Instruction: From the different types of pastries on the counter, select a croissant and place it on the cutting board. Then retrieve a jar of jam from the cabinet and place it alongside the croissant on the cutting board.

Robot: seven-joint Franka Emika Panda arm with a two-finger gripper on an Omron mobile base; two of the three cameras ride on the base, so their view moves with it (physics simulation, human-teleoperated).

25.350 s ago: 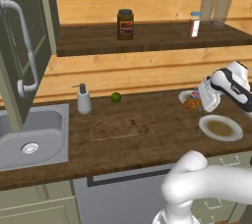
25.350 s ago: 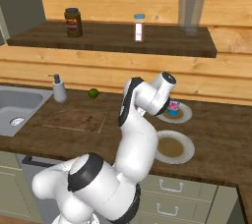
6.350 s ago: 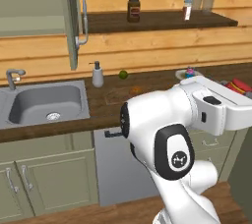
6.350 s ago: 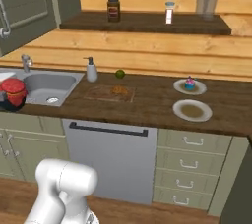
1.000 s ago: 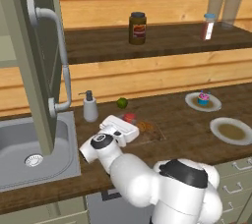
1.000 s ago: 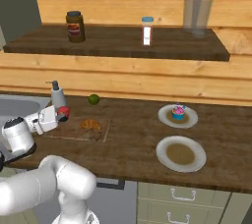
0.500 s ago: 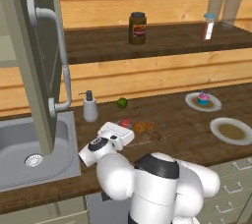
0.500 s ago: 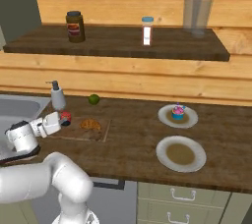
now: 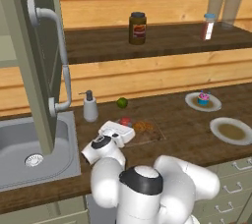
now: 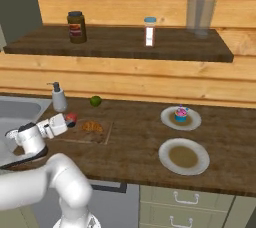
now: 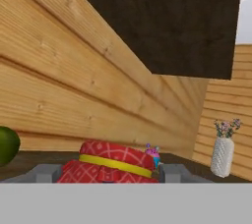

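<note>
Over at nine o'clock in the left base view hangs the cabinet (image 9: 29, 61), its door swung open above the sink (image 9: 29, 147), so mind that door edge if you lift the arm back that way. Next along, the soap dispenser (image 9: 90, 106) stands just behind your working spot, with the lime (image 9: 122, 102) beside it; a wide wrist swing could knock either one over.

Now the gripper (image 9: 124, 128): it's low over the left end of the cutting board (image 9: 147, 137), jaws clamped on the jar of jam (image 11: 110, 164), which sits squarely between the fingertips (image 11: 171, 173) in the hand view. You're carrying it, and I can't tell whether its base touches the board. Let go while it's still off the board and it may tip or roll toward the sink.

Just at three o'clock from the jar lies the croissant (image 10: 92, 126), close by. Drift right and you'll shove it off the board.

Far right, the cupcake (image 10: 180, 114) sits on its plate, beyond the empty plate (image 10: 183, 156), both well apart and out of harm's way.
</note>
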